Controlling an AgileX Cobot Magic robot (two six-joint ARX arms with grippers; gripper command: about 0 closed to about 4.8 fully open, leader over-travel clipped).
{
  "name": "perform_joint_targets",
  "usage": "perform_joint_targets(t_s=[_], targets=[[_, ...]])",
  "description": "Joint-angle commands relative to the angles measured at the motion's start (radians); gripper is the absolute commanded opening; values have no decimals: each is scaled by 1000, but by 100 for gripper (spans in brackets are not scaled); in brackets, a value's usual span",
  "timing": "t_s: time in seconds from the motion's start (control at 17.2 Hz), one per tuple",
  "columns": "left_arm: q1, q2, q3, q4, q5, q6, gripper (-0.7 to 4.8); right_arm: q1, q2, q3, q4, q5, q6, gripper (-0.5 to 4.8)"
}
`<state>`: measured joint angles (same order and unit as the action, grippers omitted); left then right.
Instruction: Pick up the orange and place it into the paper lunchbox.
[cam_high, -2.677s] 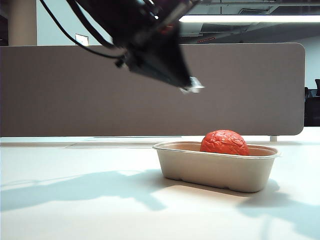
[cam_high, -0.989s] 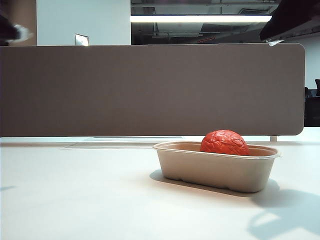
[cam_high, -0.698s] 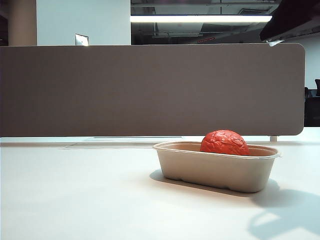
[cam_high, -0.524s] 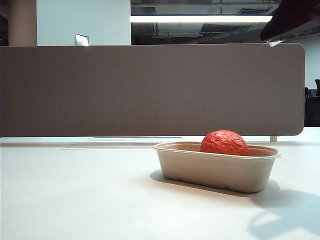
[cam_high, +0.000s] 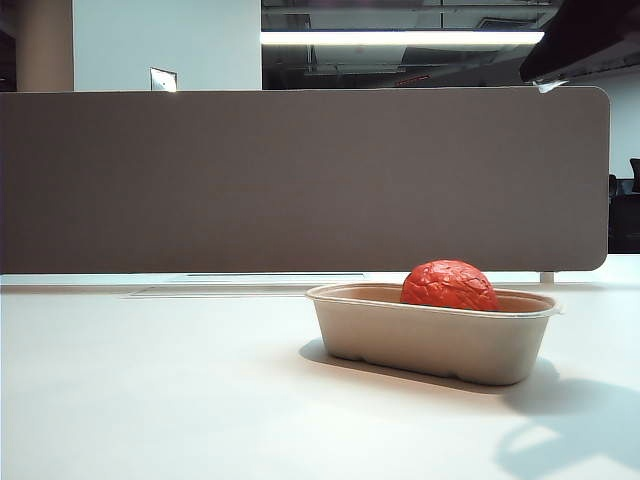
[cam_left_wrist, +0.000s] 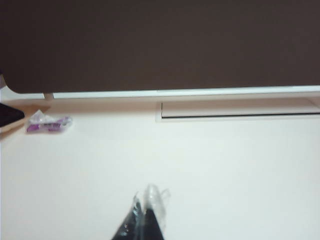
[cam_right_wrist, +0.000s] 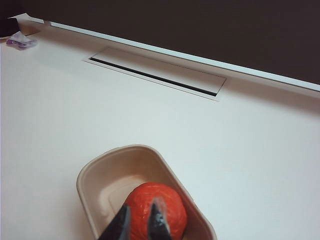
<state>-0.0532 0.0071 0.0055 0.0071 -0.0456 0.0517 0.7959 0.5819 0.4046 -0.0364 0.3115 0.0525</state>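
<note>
- Your right gripper hangs above the paper lunchbox, its two dark fingertips parted by a narrow gap and holding nothing; they sit over the orange in the right wrist view, and you cannot tell from that view whether they touch it.
- In the exterior view you see that arm only as a dark shape at the upper right corner, well above the table.
- Your left gripper is clenched, tips pressed together with nothing between them, over bare white table well apart from the lunchbox.
- The orange rests inside the paper lunchbox, toward the end nearer your right gripper, its top rising above the rolled rim.
- The lunchbox stands upright on the table.
- Beyond it you have a slotted cable flap set flush in the tabletop, then the dark partition along the far edge.
- A small purple-and-white wrapper lies near the partition's corner, right beside a black object.
</note>
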Motion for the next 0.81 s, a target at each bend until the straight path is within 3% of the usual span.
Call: perform_joint_targets(t_s=[0.06,0.52,0.7,0.81], targets=[[-2,-4,-2,-6,-3,-11,-6,0,0,5,11,1,3,58],[-2,-4,-2,-6,-3,-10,2,0,0,5,11,1,3,58],[-2,-4,-2,-6,-3,-10,2,-23,-27,3,-18,22,-5,-9],[-2,-4,-2,-6,-2,-10,2,-67,-37,2,-23,18,-4,-9]])
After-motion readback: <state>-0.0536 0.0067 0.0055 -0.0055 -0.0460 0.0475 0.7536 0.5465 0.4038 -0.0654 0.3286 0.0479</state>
